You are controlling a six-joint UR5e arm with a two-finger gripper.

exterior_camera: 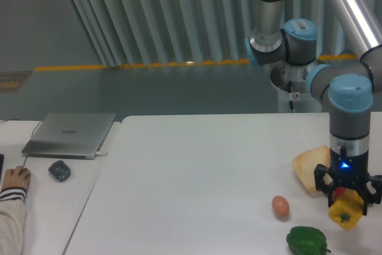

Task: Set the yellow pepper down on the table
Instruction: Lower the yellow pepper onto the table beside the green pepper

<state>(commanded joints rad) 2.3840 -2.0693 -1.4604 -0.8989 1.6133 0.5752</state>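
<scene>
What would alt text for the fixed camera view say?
A robot gripper holds a yellow pepper well above the right side of a white table. Nearby lie bread, an egg and a green pepper; a laptop sits far left.

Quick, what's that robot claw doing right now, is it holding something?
Gripper: closed on the yellow pepper, holding it well above the table beside the bread slice.

Even soft light, faint shadows, slightly grainy
</scene>
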